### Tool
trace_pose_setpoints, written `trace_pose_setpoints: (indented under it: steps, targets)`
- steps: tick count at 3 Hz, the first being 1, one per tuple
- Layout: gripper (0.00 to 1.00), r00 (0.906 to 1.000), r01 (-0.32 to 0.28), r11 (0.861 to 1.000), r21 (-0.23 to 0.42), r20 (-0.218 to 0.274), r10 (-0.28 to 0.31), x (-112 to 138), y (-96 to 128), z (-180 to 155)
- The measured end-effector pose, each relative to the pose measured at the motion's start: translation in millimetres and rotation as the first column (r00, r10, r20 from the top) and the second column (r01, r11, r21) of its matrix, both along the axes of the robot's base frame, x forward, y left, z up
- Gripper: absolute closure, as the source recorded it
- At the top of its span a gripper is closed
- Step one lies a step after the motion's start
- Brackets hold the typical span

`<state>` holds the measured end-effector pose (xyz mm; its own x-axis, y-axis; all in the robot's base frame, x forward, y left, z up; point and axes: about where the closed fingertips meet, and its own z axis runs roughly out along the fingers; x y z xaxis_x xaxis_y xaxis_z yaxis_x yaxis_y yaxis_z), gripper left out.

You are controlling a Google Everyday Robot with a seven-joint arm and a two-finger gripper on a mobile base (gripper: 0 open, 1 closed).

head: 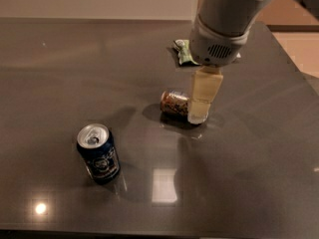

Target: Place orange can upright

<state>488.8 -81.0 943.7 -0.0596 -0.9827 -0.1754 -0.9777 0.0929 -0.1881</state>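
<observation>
A dark, glossy desk (60, 73) takes up most of the view, and everything else is carried on it or held above it. A thick grey arm (224, 19) is seen reaching down from the upper right, and its rounded end is held over the middle of the desk. A blue can (98, 154) is stood upright toward the front left, with its silver top and opening shown, well apart from the other things. Below the arm's end, the pale yellowish hand (198, 112) is held well above the desk surface, in front of the right end of the orange can (173, 102). That end of the can is covered by the hand from this view. Whether the hand is open or closed cannot be told, nor whether anything is gripped by it. The orange can is found lying on its side near the middle of the desk, with its length run left to right and its left end uncovered. A green packet (183, 53) is laid flat farther back and is largely hidden by the arm.
</observation>
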Motion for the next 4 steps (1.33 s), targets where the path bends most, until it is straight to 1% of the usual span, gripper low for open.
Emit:
trace_pose_setpoints:
  steps: [1, 2, 3, 4]
  targets:
    - [0.0, 0.9996, -0.025, 0.999, -0.038, -0.016, 0.025, 13.5, 26.2, -24.0]
    - [0.0, 0.9982, -0.04, 0.997, -0.072, -0.048, 0.037, 20.5, 40.7, -50.9]
    - [0.0, 0.9961, -0.023, 0.996, -0.09, -0.087, 0.015, 27.4, 46.4, -76.0]
    - [0.0, 0.9921, 0.016, 0.996, -0.089, -0.123, -0.027, 35.6, 46.8, -93.1]
